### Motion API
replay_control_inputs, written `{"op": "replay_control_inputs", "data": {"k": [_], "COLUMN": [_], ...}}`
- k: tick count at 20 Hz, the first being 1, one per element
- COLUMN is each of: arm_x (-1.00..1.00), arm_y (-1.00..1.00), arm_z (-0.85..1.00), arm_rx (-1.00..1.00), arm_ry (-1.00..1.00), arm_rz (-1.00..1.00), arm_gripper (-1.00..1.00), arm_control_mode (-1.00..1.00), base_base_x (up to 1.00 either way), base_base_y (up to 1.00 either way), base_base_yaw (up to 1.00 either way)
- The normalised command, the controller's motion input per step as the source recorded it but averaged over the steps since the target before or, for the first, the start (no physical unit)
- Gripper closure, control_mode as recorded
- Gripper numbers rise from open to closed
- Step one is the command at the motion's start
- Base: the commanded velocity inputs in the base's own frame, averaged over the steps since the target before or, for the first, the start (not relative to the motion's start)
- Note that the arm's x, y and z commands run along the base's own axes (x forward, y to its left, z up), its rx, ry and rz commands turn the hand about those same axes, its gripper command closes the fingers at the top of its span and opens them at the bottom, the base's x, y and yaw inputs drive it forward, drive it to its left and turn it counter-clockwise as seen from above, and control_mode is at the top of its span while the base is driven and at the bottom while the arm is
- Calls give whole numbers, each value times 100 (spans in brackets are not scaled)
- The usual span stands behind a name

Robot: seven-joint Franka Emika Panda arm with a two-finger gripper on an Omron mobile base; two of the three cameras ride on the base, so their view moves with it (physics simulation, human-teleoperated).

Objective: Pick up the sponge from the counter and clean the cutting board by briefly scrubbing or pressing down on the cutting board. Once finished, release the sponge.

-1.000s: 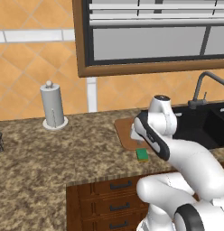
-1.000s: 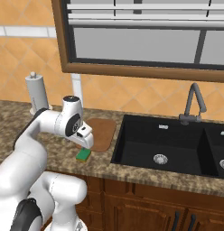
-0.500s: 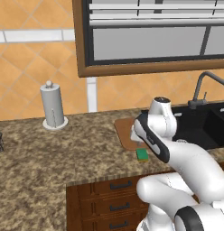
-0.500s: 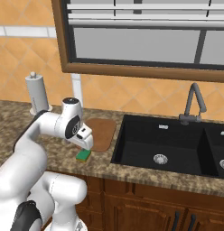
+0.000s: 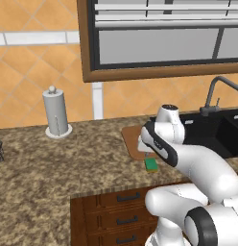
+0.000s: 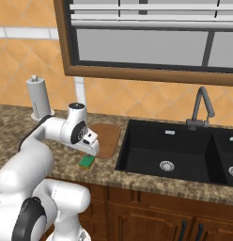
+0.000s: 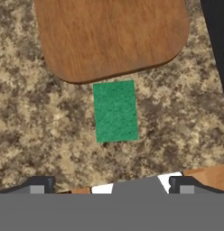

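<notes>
So the sponge [image 7: 115, 111] is sitting green side up on the counter [image 5: 49, 166], just off the near edge of the cutting board [image 7: 109, 36], close to it but not on it. In the hand view its long axis is running from 12 to 6 o'clock, one short end pointing at the board, the other back toward the gripper [image 7: 111, 186]. The board is lying at 12 o'clock from the sponge there, with the black sink [image 6: 174, 153] edge showing at about 2 o'clock.

The gripper is hanging above the sponge with its fingers [image 7: 39, 186] spread as wide as they go, one tip on each side at the bottom of the hand view, and nothing between them (it isn't gripping or touching anything).

From the right base view the sponge is lying at roughly 7 o'clock from the board, near the front lip of the counter, with the yellow layer showing along its side. A paper towel holder [image 5: 56, 113] is standing back by the tiled wall, well apart from all this.

No labels or writing that I can read on the sponge or the board.
</notes>
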Motion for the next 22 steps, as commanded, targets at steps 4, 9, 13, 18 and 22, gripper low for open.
{"op": "replay_control_inputs", "data": {"k": [4, 9, 13, 18, 22], "arm_x": [-3, -2, 1, 4, 9], "arm_y": [0, 0, 0, 0, 0], "arm_z": [-11, -20, -11, -19, -15], "arm_rx": [0, 0, 0, 0, 0], "arm_ry": [1, 0, 0, 0, 0], "arm_rz": [0, 0, 0, 0, 0], "arm_gripper": [-100, -100, -100, -100, -100], "arm_control_mode": [-100, -100, -100, -100, -100], "base_base_x": [0, 0, 0, 0, 0], "base_base_y": [0, 0, 0, 0, 0], "base_base_yaw": [0, 0, 0, 0, 0]}}
